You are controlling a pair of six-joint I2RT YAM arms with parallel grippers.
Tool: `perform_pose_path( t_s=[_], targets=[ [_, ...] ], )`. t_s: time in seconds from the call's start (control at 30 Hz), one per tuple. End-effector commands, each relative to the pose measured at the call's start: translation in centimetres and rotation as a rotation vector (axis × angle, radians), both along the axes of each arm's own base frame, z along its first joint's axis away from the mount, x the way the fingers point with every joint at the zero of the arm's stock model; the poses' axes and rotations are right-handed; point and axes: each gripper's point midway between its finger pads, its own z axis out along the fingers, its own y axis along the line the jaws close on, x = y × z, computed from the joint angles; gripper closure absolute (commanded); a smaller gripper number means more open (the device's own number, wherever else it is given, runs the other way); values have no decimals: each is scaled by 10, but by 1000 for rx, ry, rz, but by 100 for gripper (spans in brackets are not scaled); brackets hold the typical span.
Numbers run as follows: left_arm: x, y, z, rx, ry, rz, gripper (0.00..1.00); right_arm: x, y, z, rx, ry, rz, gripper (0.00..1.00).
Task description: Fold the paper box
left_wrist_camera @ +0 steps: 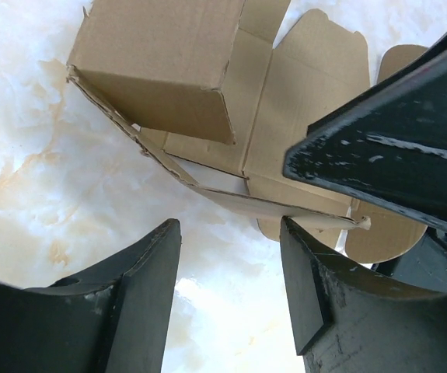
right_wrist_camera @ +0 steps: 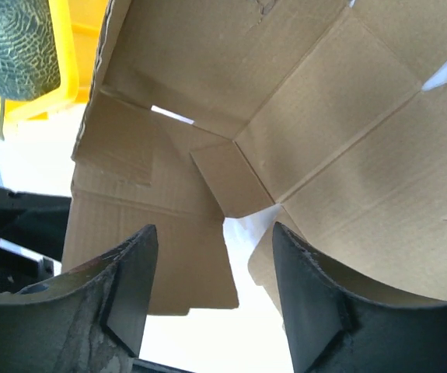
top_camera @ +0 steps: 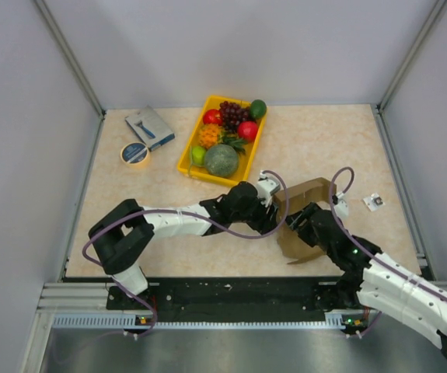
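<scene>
The paper box [top_camera: 307, 217], partly folded, rests on the worktop [top_camera: 324, 140] near the yellow tray [top_camera: 186, 162]. The left end effector [left_wrist_camera: 229, 233] and right end effector [right_wrist_camera: 213, 237] flank it. Both have their jaws spread and grip nothing.

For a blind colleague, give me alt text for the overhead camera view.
A partly folded brown paper box lies on a marbled table, the left arm and right arm reaching to it. Behind are a yellow tray of fruit, a tape roll and a blue-grey packet.
</scene>
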Motion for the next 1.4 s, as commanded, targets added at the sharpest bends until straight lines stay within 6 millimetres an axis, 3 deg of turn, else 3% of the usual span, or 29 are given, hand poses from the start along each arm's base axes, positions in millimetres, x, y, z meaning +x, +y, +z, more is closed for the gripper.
perform_pose_path(
  t_s=[0.0,0.07,0.1,0.23,0.4,0.57,0.67,0.8,0.97,1.2,1.33,1.37],
  targets=[
    [7,-13,17,-45,-51,-25,41,-5,-3,3,-25,-74,71,38],
    [7,-15,16,-44,-50,-32,42,-8,-6,-1,4,-65,46,41],
    [8,-15,16,-43,-50,-33,42,-12,-7,-13,6,-42,42,46],
    [9,-17,13,-38,-56,-36,42,-16,-6,-31,34,3,25,78],
    [18,-24,11,-50,-64,-9,42,-23,-11,-62,6,115,-18,87],
    [29,-29,11,-60,-71,39,40,-36,-16,-93,81,192,-90,91],
    [37,-32,12,-63,-84,82,38,-39,-20,-100,98,201,-115,91],
    [48,-35,16,-61,-106,137,33,-36,-22,-95,98,175,-126,91],
    [70,-38,16,-13,-171,223,42,-30,-20,-83,97,140,-119,91],
    [67,-42,4,31,-198,238,61,-27,-19,-76,104,129,-123,91],
    [62,-39,4,38,-199,236,53,-23,-18,-69,67,90,-86,90],
    [62,-36,12,25,-190,258,49,-19,-15,-59,58,61,-66,88]
  ],
)
